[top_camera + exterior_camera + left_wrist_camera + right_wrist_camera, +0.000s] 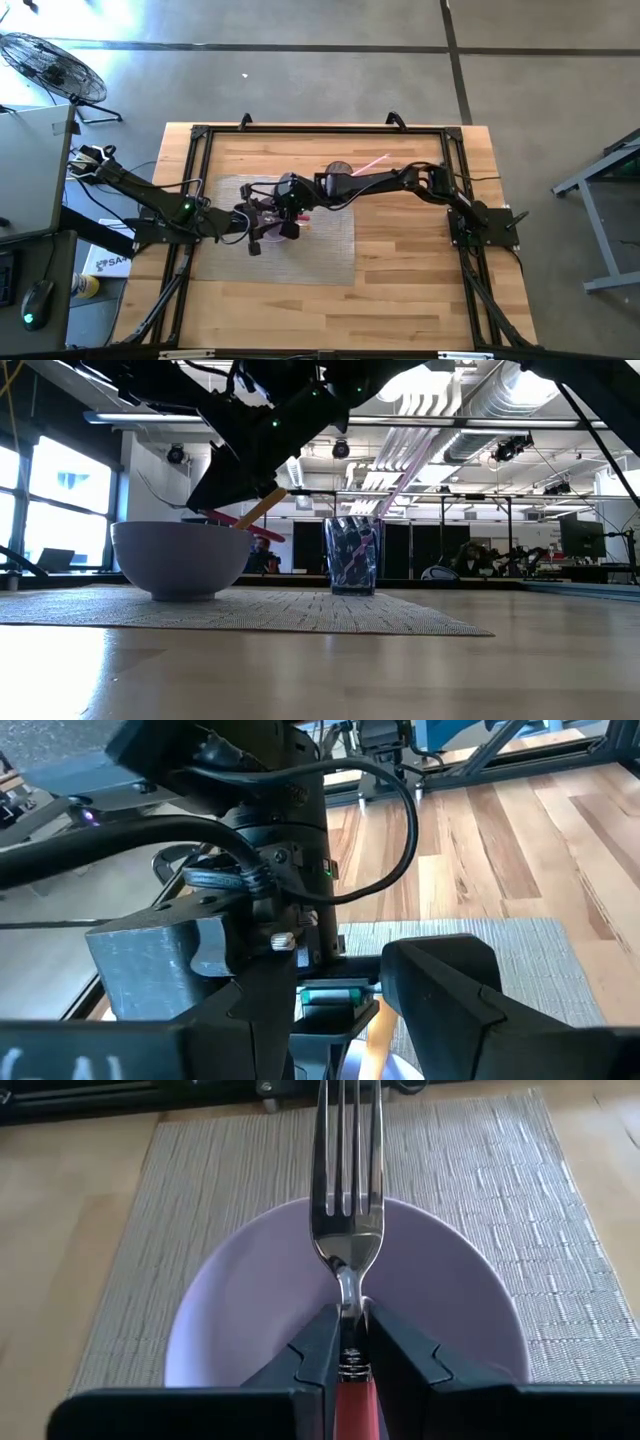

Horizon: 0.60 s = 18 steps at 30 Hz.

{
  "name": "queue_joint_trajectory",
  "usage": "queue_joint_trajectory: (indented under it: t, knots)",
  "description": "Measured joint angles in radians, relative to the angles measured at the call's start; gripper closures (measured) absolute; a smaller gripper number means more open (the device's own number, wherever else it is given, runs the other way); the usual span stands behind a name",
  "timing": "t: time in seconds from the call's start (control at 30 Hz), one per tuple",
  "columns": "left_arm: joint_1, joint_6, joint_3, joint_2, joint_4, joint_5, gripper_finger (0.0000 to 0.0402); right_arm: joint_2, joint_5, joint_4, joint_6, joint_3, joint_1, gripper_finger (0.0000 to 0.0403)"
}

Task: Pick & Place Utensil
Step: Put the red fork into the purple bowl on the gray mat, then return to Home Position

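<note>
A lavender bowl (250, 1310) stands on a woven placemat (480, 1170); it also shows in the low view (180, 560). My right gripper (348, 1330) hovers over the bowl, shut on a fork (348, 1190) with a red handle. My left gripper (345, 1010) is open, close beside the right one (288, 195) at the bowl. A wooden-coloured stick (262, 508) slants down into the bowl and also shows between the left gripper's fingers (372, 1040). I cannot tell whether they touch it. A clear cup (352, 555) with a pink straw (375, 162) stands behind the bowl. My right gripper pinches the fork between its two fingers at the neck (350, 1342), where the metal meets the red handle (352, 1405). The fingers lie along the fork. The tines point straight ahead of the gripper, over the bowl's middle. The fork is lifted clear of the bowl.
The placemat (330, 250) lies mostly left of the table's middle, with bare wood to the near and right sides (420, 290). A black frame rail (320, 130) runs around the table's edges. A fan (50, 65) stands on the floor off the far left corner.
</note>
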State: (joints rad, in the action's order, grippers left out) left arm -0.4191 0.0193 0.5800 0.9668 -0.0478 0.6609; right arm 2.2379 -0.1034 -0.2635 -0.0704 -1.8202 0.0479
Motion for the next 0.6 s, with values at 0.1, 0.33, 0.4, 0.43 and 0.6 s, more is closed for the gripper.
queue_joint_trajectory:
  t: [0.1, 0.33, 0.4, 0.43, 0.6]
  knots:
    - [0.000, 0.000, 0.000, 0.000, 0.001, 0.000, 0.0236, 0.000, -0.001, -0.001, 0.000, 0.001, 0.000, 0.0355]
    - [0.000, 0.000, 0.000, 0.000, 0.003, -0.001, 0.0236, 0.000, 0.008, -0.026, 0.019, 0.001, -0.002, 0.0354]
    - [0.000, 0.000, 0.000, 0.000, 0.002, -0.002, 0.0236, 0.000, 0.009, -0.025, 0.023, 0.001, -0.002, 0.0353]
    - [0.000, 0.000, 0.000, 0.000, 0.003, -0.002, 0.0236, 0.000, 0.009, -0.025, 0.023, 0.001, -0.002, 0.0352]
    - [0.000, 0.000, 0.000, 0.000, 0.003, -0.001, 0.0236, 0.000, 0.010, -0.022, 0.026, 0.002, -0.002, 0.0335]
